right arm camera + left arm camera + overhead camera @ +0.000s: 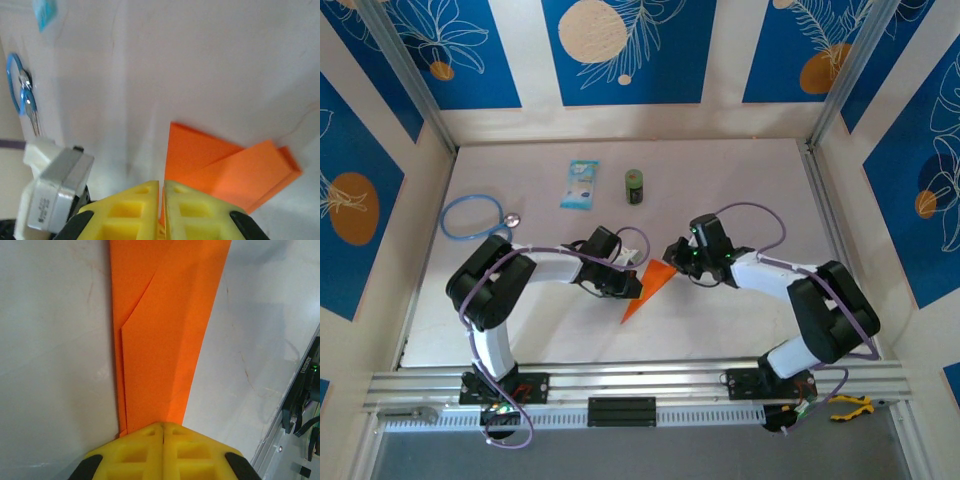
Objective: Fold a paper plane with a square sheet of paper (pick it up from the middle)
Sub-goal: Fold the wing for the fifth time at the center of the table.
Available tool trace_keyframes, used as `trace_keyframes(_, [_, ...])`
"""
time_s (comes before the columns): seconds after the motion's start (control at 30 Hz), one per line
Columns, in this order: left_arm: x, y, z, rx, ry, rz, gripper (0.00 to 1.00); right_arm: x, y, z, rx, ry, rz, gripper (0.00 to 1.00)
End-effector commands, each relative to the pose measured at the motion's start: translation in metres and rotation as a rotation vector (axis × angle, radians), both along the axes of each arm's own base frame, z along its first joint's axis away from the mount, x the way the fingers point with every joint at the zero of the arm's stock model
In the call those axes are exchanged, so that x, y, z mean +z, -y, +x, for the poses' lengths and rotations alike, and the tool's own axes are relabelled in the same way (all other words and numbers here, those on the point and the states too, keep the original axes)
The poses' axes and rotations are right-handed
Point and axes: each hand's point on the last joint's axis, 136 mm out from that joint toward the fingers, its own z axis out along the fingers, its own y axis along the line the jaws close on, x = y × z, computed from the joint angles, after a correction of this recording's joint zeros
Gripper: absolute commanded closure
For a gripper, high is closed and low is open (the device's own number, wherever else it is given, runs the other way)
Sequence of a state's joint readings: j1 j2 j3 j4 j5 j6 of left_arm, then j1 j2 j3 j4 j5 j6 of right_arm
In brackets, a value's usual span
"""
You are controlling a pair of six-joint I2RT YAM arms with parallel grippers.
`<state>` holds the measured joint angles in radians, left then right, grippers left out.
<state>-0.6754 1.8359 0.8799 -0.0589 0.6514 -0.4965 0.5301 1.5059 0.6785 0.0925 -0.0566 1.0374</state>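
The square sheet of paper is folded into a slim orange dart, the paper plane (646, 288), lying flat mid-table with its point toward me. My left gripper (632, 286) is at its left edge. In the left wrist view the left gripper (163, 426) is shut, its tips pinching the end of the paper plane (160, 340). My right gripper (671, 259) is at the wide far corner. In the right wrist view the right gripper (161, 184) is closed to a thin slit with a sliver of the paper plane (220, 165) in it.
A light-blue packet (580, 185) and a small green can (635, 186) lie at the back of the table. A blue cable loop with a metal piece (472, 216) sits at the left. The table's front rail (640, 380) runs below the paper.
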Motion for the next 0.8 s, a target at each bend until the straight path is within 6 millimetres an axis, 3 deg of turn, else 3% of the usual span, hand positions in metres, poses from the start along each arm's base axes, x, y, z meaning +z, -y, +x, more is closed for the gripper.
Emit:
trace_keyframes(0.0, [-0.036,-0.026,-0.028,0.016,-0.128,0.143,1.00,-0.016,-0.006,-0.006,0.017,-0.045,-0.020,0.89])
trace_keyframes(0.1, [-0.035,-0.026,-0.027,0.017,-0.124,0.143,1.00,-0.033,-0.001,-0.006,-0.009,-0.106,-0.048,0.91])
trace_keyframes(0.23, [-0.033,-0.027,-0.027,0.019,-0.122,0.140,1.00,-0.058,0.022,-0.005,-0.079,-0.169,-0.095,0.92])
trace_keyframes(0.43, [-0.027,-0.024,-0.027,0.021,-0.120,0.122,1.00,-0.062,0.032,-0.002,-0.075,-0.178,-0.059,0.92])
trace_keyframes(0.6, [0.007,-0.013,-0.020,0.033,-0.074,0.040,1.00,-0.062,0.026,-0.008,-0.030,-0.179,-0.061,0.92])
trace_keyframes(0.77, [0.051,0.007,-0.009,-0.013,0.008,-0.081,0.88,-0.064,0.026,-0.010,-0.039,-0.190,-0.066,0.93])
